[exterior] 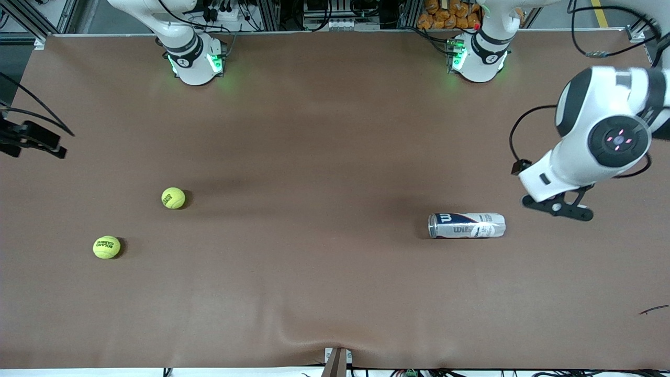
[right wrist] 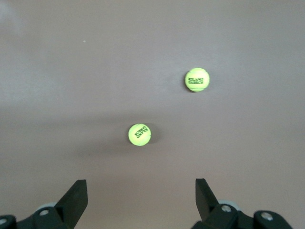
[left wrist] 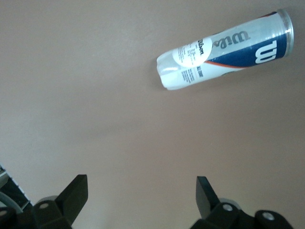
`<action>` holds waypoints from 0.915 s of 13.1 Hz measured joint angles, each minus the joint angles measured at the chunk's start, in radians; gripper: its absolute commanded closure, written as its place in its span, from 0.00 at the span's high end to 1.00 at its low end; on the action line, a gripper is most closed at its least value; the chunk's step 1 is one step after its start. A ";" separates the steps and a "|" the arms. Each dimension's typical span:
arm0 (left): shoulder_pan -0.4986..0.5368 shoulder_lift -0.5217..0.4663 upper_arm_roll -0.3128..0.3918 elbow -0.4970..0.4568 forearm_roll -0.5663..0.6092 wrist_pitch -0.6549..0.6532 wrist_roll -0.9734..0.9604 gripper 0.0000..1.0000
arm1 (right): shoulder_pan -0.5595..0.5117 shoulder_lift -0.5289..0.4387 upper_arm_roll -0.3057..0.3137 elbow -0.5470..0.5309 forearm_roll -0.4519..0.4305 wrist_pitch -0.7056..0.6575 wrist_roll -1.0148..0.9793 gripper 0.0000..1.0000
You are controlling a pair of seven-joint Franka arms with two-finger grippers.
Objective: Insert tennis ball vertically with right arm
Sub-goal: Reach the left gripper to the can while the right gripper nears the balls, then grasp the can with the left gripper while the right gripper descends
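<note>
Balls: two tennis balls (exterior: 173,198) (exterior: 106,247) are lying on the bench (exterior: 314,157), toward the right arm's end.
Can: the ball can (exterior: 466,225) is lying on its side.
Left gripper (left wrist: 142,191): hovering over the bench just beside the can, jaws spread.
Right gripper (right wrist: 141,191): hanging over the bench near the balls, jaws spread.

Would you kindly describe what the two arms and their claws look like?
Both arms are glossy white with black joint bands; their bases glow green. The left arm has a black round cap with pink lights and a looping black cable. Left claw and right claw have black, wedge-shaped fingers with silver screws.

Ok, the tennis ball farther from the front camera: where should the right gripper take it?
Take the ball across its middle, coming straight down from above. It is round, sits alone on the table, apart from the other ball, so open fingers fit either side.
</note>
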 measured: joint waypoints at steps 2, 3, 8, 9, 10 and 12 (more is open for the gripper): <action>-0.024 0.044 -0.002 0.003 0.042 0.018 0.005 1.00 | 0.021 0.024 0.003 0.000 0.000 -0.001 0.000 1.00; -0.048 0.064 -0.003 0.004 0.077 0.021 0.007 1.00 | 0.023 0.046 0.004 -0.001 0.000 -0.001 0.000 1.00; -0.132 0.125 -0.006 0.005 0.124 0.041 0.123 1.00 | 0.022 0.126 0.000 0.004 0.000 0.006 0.000 1.00; -0.127 0.136 -0.003 0.004 0.124 0.053 0.164 1.00 | 0.022 0.127 0.000 0.004 0.000 0.002 0.000 1.00; -0.123 0.149 -0.001 0.004 0.126 0.064 0.200 1.00 | 0.022 0.128 0.000 0.004 0.000 0.000 0.000 1.00; -0.118 0.177 0.000 0.002 0.144 0.099 0.263 1.00 | 0.022 0.138 -0.001 0.004 0.000 -0.002 0.000 1.00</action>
